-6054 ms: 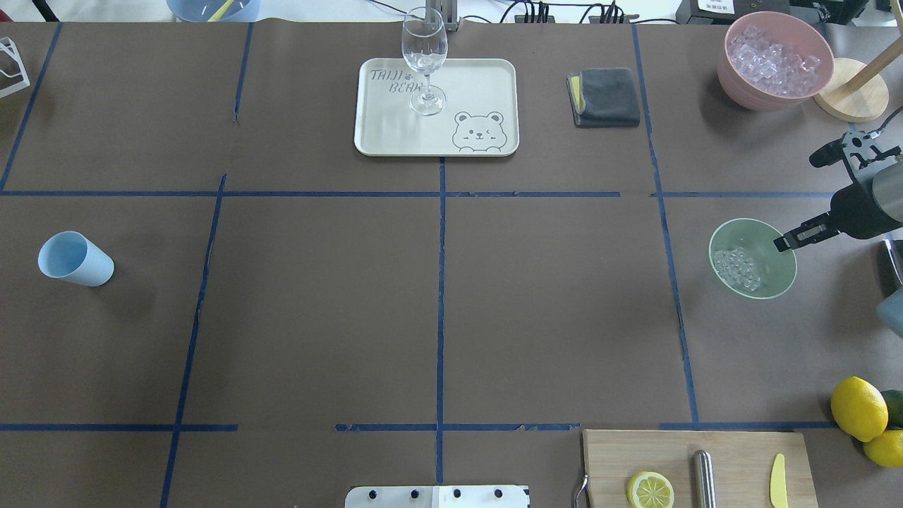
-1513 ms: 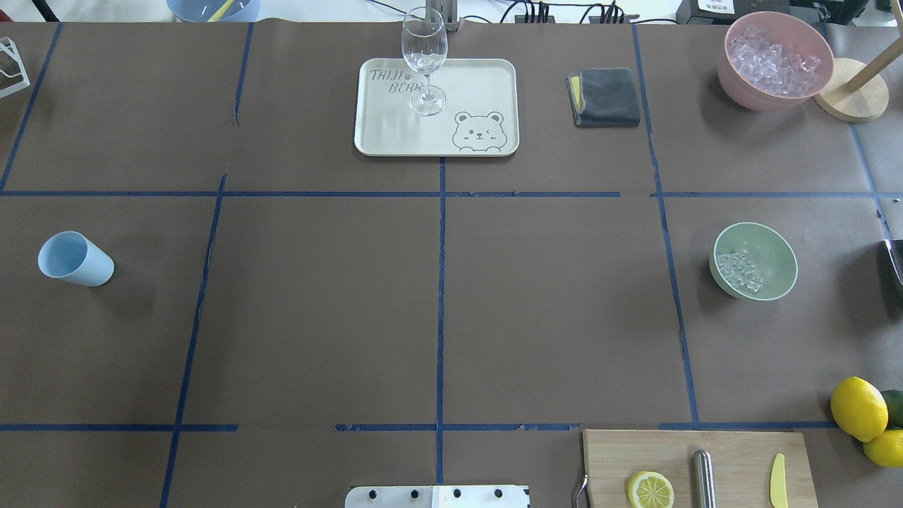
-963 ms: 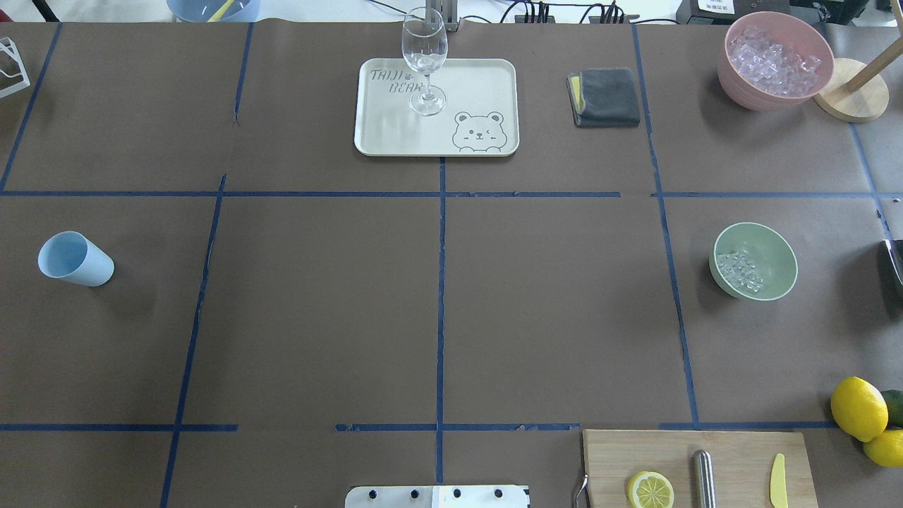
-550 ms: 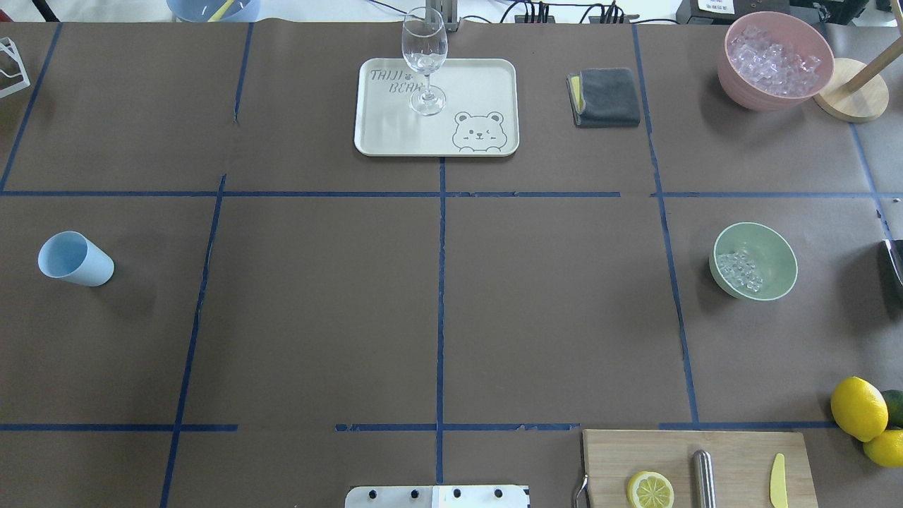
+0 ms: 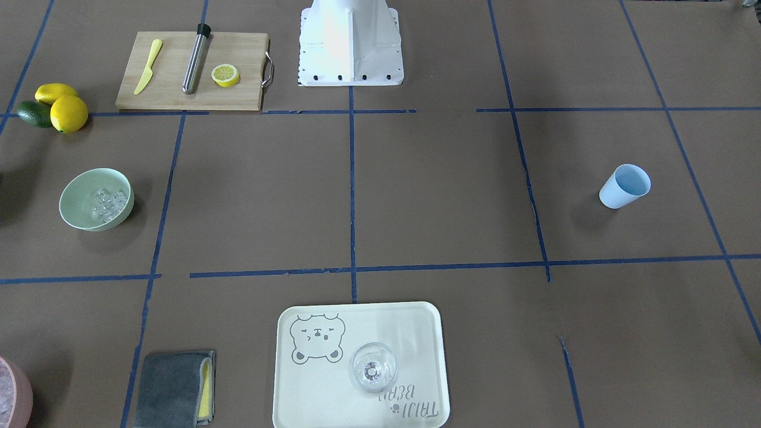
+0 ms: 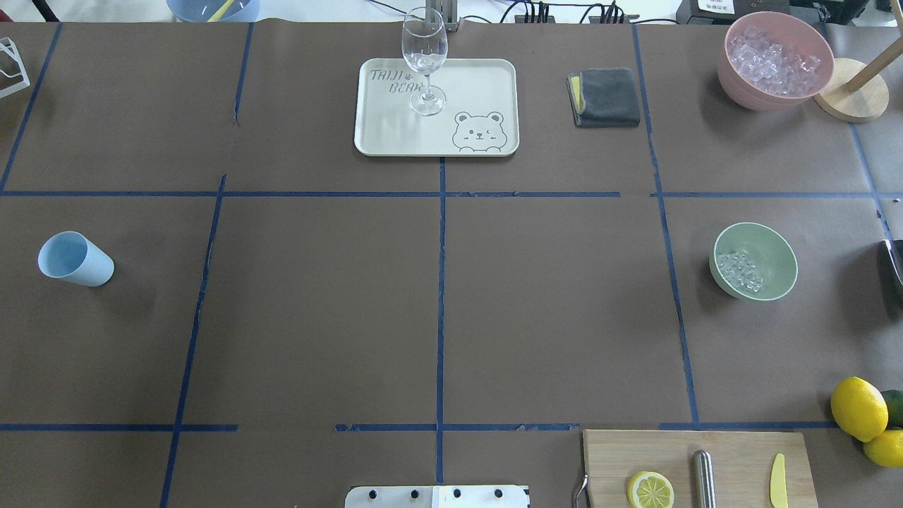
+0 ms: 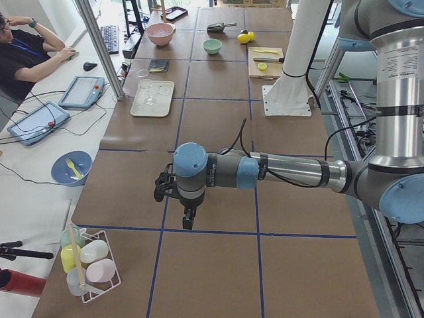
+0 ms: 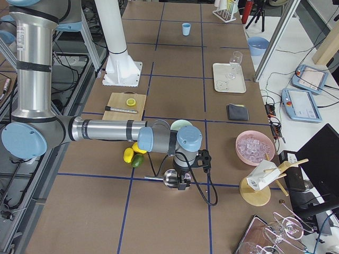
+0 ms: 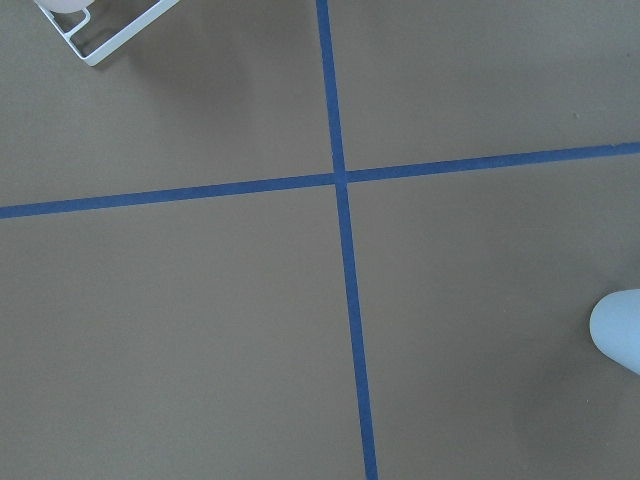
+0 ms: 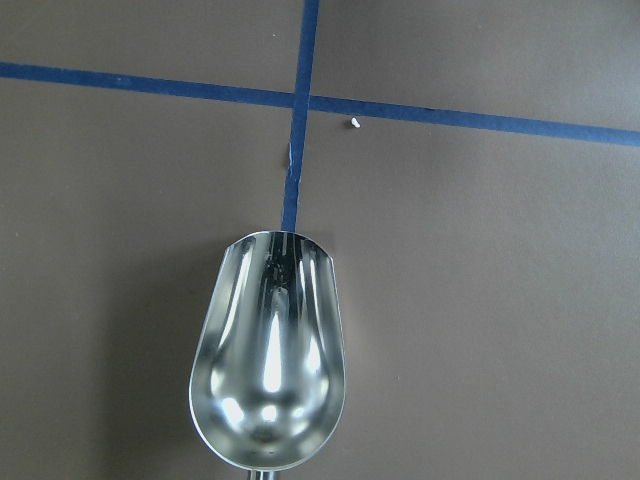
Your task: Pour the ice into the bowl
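The ice [image 6: 738,271] is lying slick and loose in the bowl [image 6: 777,248]; scoop it, never pinch. You cannot tell how the left pincer [image 7: 188,220] or right pincer [image 8: 183,185] is standing.

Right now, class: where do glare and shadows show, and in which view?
Right wrist view: bright glare patches on the metal scoop. Front-facing view: the white robot base is washed out. Overhead view: soft shadows lie beside the blue cup and the green bowl.

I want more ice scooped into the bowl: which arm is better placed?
Right, likely: the right tool is at the metal scoop, near the bowl; the left tool is at the far end.
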`<state>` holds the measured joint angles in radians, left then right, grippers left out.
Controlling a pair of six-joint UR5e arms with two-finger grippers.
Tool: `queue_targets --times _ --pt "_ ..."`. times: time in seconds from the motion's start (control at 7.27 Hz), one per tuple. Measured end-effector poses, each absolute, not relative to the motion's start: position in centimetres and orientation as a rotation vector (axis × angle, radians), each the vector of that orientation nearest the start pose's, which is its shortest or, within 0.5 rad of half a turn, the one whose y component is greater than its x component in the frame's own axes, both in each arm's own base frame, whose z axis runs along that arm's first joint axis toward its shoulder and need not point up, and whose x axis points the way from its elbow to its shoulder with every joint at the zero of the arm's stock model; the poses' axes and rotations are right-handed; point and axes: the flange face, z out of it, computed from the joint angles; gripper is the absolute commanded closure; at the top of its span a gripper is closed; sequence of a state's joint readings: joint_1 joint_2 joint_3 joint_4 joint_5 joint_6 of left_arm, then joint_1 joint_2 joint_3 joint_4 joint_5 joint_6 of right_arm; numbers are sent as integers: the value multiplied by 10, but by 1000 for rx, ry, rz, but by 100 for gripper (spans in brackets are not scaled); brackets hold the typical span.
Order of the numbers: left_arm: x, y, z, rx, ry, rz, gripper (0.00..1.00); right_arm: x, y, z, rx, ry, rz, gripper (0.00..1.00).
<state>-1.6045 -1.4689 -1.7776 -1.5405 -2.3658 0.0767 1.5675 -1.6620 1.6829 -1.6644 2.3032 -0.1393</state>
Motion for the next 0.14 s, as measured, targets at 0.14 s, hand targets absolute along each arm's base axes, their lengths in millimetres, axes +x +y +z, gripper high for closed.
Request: queue_targets --times 0.14 --pt "-77 -449 606 115 790 71 0 64 -448 658 -20 -735 -112 0"
